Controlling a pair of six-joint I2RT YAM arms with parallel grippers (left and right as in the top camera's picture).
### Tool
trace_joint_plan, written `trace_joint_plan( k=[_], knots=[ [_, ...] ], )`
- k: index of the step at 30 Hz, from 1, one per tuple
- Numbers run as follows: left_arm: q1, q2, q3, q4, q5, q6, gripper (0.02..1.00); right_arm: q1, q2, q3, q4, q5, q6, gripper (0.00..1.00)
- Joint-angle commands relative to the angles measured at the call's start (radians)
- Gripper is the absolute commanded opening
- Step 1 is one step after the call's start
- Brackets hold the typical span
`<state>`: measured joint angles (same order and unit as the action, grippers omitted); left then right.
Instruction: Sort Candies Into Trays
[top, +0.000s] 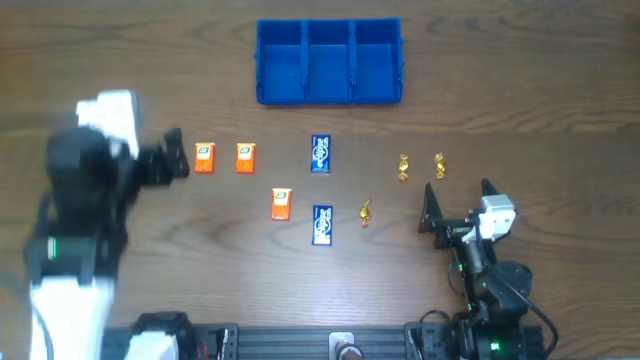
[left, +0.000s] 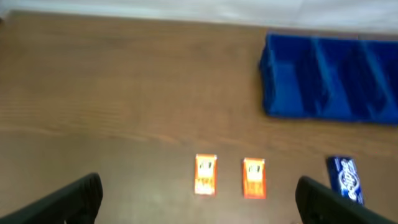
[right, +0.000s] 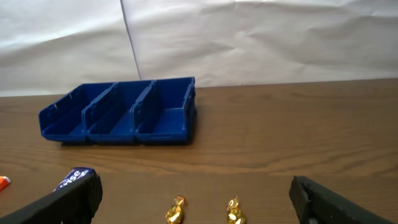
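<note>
**Top view: left gripper (top: 178, 155) open beside the orange candies, nothing sorted yet**

The left gripper hangs released, its fingers spread wide, just left of the leftmost orange candy (top: 204, 158). A second orange candy (top: 246, 158) lies just beside that one. A third orange candy (top: 281, 204) sits nearer the arms' bases. Two blue candies (top: 320, 154) lie at the middle of the wooden table (top: 560, 90), one nearer the arms than the other. Three gold candies (top: 403, 167) lie to the right. The right gripper (top: 458, 195), also released, hovers near the gold candies. All eight candies lie on the table. The blue three-bin tray (top: 330, 62) stands far up the table, well apart from them.

The step in hand looks to be a pick of the leftmost orange candy. The candy is a small box, so the fingers would need to come down almost to the wood. They should straddle the candy squarely and close gently so it does not skid. The neighbouring orange candy is close, so a centred, vertical descent should keep the inner finger from nudging it.

Bare wood lies between the candy rows and the tray, which gives an open lane for carrying. The tray's raised front wall calls for a lift before crossing it. The two arms stand well apart, so there is little risk of their meeting.
</note>
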<state>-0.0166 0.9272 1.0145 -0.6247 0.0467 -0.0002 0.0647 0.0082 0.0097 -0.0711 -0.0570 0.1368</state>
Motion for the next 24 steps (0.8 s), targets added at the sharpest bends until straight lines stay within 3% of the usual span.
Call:
trace_joint_plan(
  k=[1,9,17,21,23,24],
  knots=[
    [0.0,0.398,0.109,-0.065,0.026,-0.007,0.998,-0.007,-0.005,-0.002,-0.005,-0.005,-0.011,0.998],
    [-0.043,0.82,0.109,0.047,0.025,0.005,1.0,-0.007,-0.005,-0.002,-0.005,-0.005,-0.011,0.998],
    [-0.042,0.953,0.109,0.079,0.033,0.02,0.982,-0.007,-0.005,-0.002,-0.005,-0.005,-0.011,0.998],
    [-0.042,0.964,0.109,0.082,0.032,0.019,0.858,-0.007,-0.005,-0.002,-0.005,-0.005,-0.011,0.998],
    [-0.042,0.964,0.109,0.083,0.032,0.019,0.722,-0.007,-0.005,-0.002,-0.005,-0.005,-0.011,0.998],
    [-0.042,0.964,0.109,0.083,0.032,0.019,0.722,-0.007,-0.005,-0.002,-0.005,-0.005,-0.011,0.998]
  ],
)
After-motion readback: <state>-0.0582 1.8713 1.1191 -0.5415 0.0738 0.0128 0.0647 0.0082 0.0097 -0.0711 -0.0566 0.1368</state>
